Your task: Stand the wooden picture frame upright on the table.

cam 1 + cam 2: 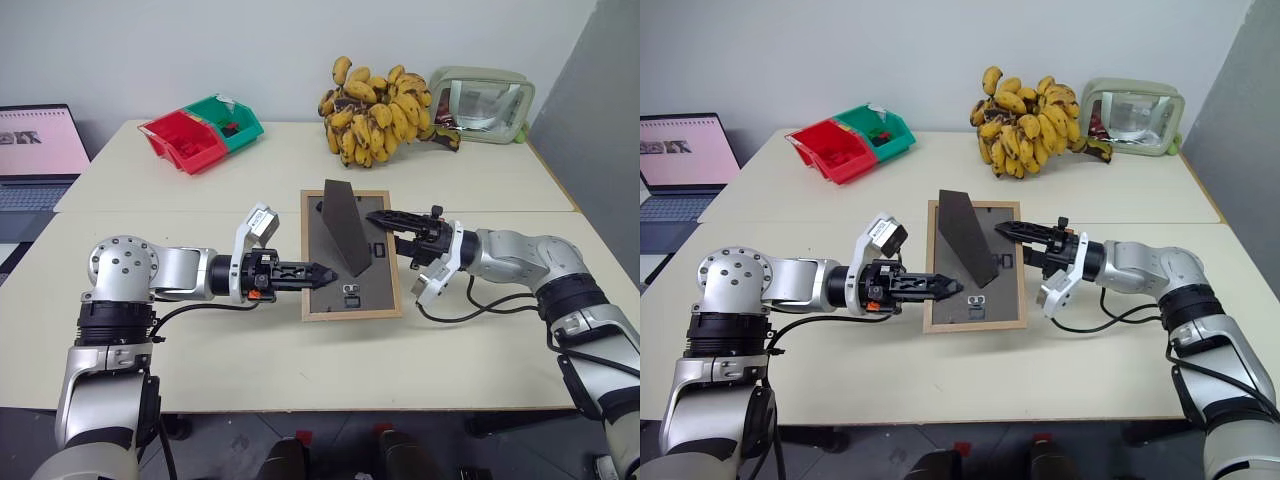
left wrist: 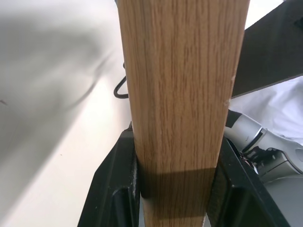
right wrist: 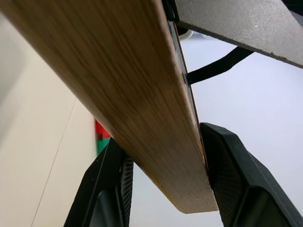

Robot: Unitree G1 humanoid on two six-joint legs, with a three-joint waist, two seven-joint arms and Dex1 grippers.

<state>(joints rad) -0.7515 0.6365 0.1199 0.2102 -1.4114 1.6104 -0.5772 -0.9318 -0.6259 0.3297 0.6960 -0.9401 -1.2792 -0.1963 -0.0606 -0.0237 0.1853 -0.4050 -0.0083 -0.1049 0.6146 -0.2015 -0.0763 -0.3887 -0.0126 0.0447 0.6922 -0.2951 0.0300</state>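
The wooden picture frame (image 1: 375, 285) is face down above the middle of the table (image 1: 300, 365). Its dark back faces up and its fold-out stand (image 1: 345, 225) sticks up from it. My left gripper (image 1: 318, 271) comes in level from the left and is shut on the frame's left border. In the left wrist view the light wood edge (image 2: 180, 94) sits tight between the black fingers (image 2: 113, 189). My right gripper (image 1: 386, 221) reaches in from the right and is shut on the right border (image 3: 118, 85). The frame is held clear of the tabletop.
A big bunch of bananas (image 1: 380, 110) and a pale green pouch (image 1: 485, 105) lie at the back right. Red and green bins (image 1: 200, 130) stand at the back left. An open laptop (image 1: 35, 155) sits off the table's left end.
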